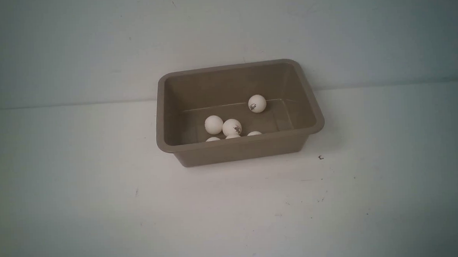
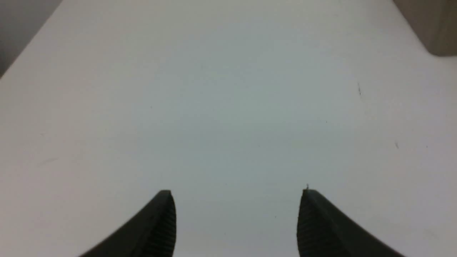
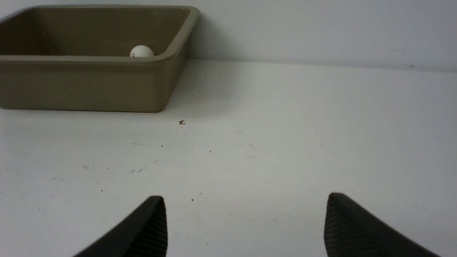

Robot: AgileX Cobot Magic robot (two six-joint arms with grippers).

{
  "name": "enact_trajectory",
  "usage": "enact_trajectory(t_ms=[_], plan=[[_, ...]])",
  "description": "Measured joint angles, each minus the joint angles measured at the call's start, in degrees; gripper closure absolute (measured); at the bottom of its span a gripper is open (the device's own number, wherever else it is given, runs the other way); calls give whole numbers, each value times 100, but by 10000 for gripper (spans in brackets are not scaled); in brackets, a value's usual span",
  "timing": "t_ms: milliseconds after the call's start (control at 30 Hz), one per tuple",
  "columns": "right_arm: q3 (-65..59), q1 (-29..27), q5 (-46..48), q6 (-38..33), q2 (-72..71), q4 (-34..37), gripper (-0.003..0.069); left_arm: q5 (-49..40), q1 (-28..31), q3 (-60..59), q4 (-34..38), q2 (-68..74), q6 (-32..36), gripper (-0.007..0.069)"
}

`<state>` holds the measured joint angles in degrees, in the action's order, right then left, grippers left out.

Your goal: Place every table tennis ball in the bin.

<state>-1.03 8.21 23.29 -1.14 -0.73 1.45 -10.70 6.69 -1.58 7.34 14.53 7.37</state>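
Your bin (image 1: 240, 145) sits mid-table, toward the back, close to the wall (image 1: 94, 45). Long axis runs left-right across the front view, slightly skewed: the right end is angled a bit farther back than the left. Opening faces straight up, bin upright, flat on the table (image 1: 81, 196).

All six balls are inside it. One ball (image 1: 257, 103) sits alone near the back wall of the bin, logo facing the camera. Two are near the middle of the floor, side by side and touching or nearly so: a plain one (image 1: 213, 124) on the left, a logo one (image 1: 232, 127) on the right. Three more are tucked behind the near rim, only their tops showing: left (image 1: 213, 139), middle (image 1: 233, 136), right (image 1: 254, 133). The right wrist view catches just one ball (image 3: 141, 51) over the rim.

Your left gripper (image 2: 236, 194) hangs over bare table, jaws spread wide, nothing between the fingers (image 2: 162, 225). A corner of the bin (image 2: 433, 25) shows at the picture's edge, well apart from it.

Your right gripper (image 3: 246, 198) is also spread wide, empty, fingers (image 3: 348, 228) over bare table, the bin (image 3: 89, 85) well ahead of it and off to its left side.

In the front view only dark bits of the arms show at the bottom corners.

Around the bin: a small dark crumb (image 1: 321, 157) on the table just off its near right corner, plus faint scuffs and specks (image 1: 321, 198) in front. Nothing stands between either gripper and the bin.
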Motion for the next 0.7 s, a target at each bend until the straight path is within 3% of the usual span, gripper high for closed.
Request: enact_trajectory(t_ms=[167, 700], plan=[[0, 0, -7, 0, 0, 0, 125, -530, 0, -2, 0, -492, 0, 209], [0, 0, -7, 0, 0, 0, 125, -1033, 5, -2, 0, -1390, 0, 209]])
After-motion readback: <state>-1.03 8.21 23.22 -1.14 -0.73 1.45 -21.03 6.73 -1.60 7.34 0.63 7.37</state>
